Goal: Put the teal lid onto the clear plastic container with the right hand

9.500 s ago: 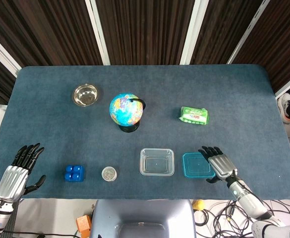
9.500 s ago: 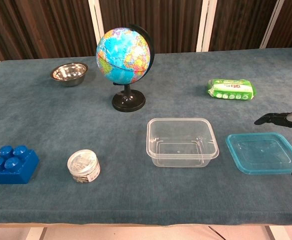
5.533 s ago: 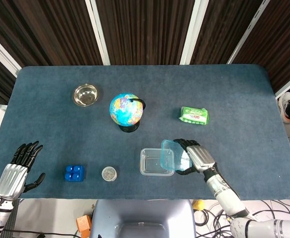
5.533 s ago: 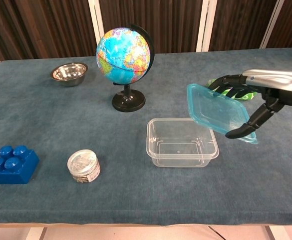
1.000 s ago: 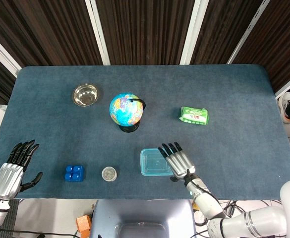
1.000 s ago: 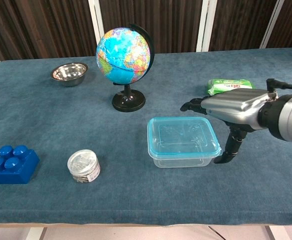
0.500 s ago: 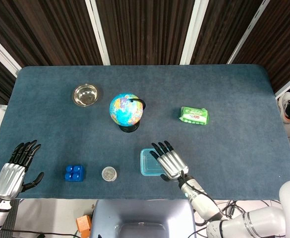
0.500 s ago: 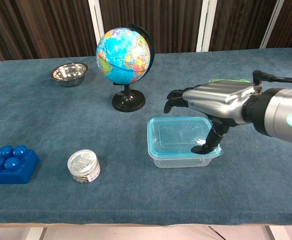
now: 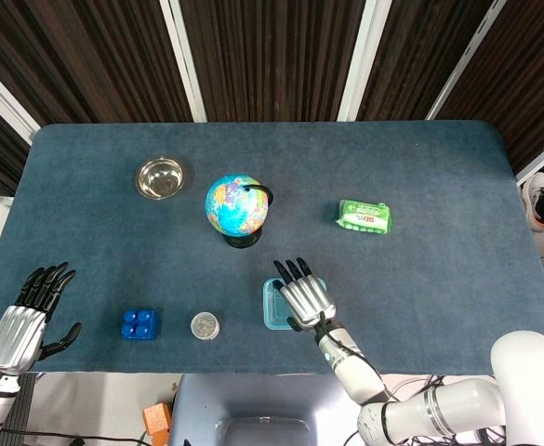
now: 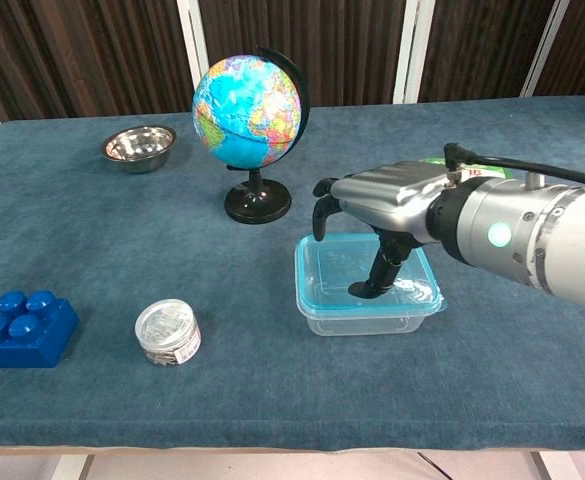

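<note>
The teal lid [image 10: 415, 291] lies flat on top of the clear plastic container [image 10: 367, 322] in the middle of the table. My right hand [image 10: 393, 201] hovers palm-down over it, fingers spread, and its thumb tip presses on the lid's middle. In the head view the right hand [image 9: 304, 295] covers most of the lid [image 9: 272, 312], leaving only the left edge showing. At the table's near left corner my left hand [image 9: 25, 321] stays empty with fingers apart; the chest view does not show it.
A globe [image 10: 249, 100] stands just behind the container, with a steel bowl [image 10: 139, 145] at the far left. A blue brick [image 10: 22, 328] and a small round jar [image 10: 168, 332] sit at the front left. A green packet [image 9: 364, 216] lies to the back right.
The right hand picked the lid up from the table at right and set it on the container. In the last second it slid left over the lid, thumb now pressing its middle.
</note>
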Controlling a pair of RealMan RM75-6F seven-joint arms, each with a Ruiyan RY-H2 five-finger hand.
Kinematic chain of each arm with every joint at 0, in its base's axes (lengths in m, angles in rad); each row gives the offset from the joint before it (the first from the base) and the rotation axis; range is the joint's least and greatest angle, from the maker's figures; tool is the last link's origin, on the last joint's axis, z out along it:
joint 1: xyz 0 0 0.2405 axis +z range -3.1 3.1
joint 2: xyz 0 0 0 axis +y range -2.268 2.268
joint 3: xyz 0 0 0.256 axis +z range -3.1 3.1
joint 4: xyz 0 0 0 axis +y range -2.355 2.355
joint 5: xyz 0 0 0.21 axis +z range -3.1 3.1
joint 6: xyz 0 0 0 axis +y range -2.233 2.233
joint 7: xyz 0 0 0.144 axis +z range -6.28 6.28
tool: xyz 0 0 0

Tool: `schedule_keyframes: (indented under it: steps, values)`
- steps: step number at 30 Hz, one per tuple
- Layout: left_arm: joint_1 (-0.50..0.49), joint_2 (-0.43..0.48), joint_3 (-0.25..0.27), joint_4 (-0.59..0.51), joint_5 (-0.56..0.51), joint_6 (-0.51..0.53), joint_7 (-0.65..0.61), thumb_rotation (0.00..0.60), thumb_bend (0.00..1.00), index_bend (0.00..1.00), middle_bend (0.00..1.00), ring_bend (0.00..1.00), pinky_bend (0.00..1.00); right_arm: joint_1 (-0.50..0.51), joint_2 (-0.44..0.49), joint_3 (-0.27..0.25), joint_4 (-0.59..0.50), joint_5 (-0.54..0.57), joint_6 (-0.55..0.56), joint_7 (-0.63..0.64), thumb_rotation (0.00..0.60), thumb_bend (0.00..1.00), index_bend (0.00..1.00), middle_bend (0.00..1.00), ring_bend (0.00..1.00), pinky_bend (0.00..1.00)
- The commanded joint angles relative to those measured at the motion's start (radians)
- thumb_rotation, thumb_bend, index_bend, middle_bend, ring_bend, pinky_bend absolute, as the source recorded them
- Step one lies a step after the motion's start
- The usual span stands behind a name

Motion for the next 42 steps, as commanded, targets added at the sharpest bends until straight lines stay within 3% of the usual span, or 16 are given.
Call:
schedule_keyframes:
  steps: [1, 13, 42]
  values:
    - [-0.001, -0.001, -0.001, 0.001, -0.002, -0.002, 0.001, 0.6, 0.31, 0.0, 0.0, 0.0, 0.0, 0.023, -0.008, 0.011, -0.006, 0.03, 0.005, -0.035, 0.6, 0.22, 0.31, 0.0, 0.0, 0.0]
    - [-0.003, -0.006, -0.001, 0.006, -0.001, -0.004, 0.003, 0.6, 0.31, 0.0, 0.0, 0.0, 0.0, 0.086, -0.022, 0.048, -0.012, 0.161, 0.036, -0.112, 0.6, 0.22, 0.33, 0.0, 0.0, 0.0]
    - [-0.008, -0.009, -0.003, 0.013, 0.0, -0.002, -0.006, 0.6, 0.31, 0.0, 0.0, 0.0, 0.0, 0.12, -0.054, 0.039, 0.052, 0.23, 0.032, -0.104, 0.6, 0.22, 0.31, 0.0, 0.0, 0.0]
